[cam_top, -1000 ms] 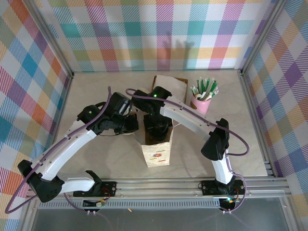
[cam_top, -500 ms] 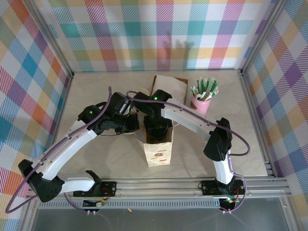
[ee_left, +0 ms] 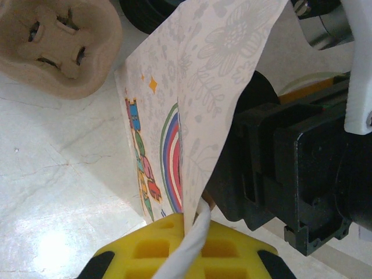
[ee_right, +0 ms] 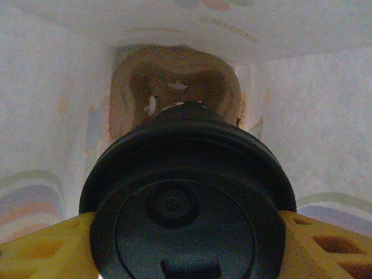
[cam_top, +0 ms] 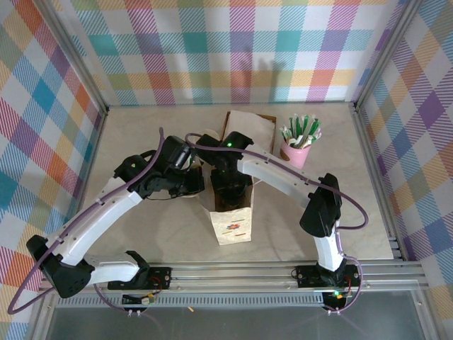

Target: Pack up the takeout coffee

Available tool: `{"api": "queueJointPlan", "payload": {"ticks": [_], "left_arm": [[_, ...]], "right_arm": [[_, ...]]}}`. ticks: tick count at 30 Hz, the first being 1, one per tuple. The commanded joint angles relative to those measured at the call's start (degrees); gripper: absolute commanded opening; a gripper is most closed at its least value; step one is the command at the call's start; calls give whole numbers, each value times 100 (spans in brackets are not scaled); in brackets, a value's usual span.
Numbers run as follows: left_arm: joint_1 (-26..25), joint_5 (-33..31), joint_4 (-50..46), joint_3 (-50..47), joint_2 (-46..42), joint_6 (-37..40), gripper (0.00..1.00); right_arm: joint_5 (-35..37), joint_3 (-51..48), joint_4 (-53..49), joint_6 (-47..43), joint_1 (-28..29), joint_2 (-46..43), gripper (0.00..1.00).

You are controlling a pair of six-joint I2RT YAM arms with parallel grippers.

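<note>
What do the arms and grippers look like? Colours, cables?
White shells and black joints on the left arm and right arm, a purple cable looping along each. A green light near the right wrist. The left gripper and right gripper have yellow fingers with square pockets.

The left pincer has yellow fingers. Just past them the paper bag is white with grey flowers and a bright rainbow picture. The right pincer has yellow fingers too. Between them the takeout coffee has a black lid. Beyond it the tray is brown.
</note>
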Motion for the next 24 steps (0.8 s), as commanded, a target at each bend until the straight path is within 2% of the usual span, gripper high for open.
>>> {"api": "queueJointPlan", "payload": {"ticks": [1,4,11,17,24], "left_arm": [[-122,11,-69,76,-217,-140,0],[-183,-44,-37,124,-108,-312,0],[-723,-518,-215,704,541,-242,0],[-705,-555,-154,669,506,132,0],[-436,-277,119,382,375,353,0]], "right_arm": [[0,180,-104,-250,-62,-213,21],[-156,83,-94,-323,-127,-321,21],[-363,54,31,-422,-456,-385,20],[-317,-23,49,-441,-505,-311,20],[-211,-232,190,-573,-495,-275,21]]}}
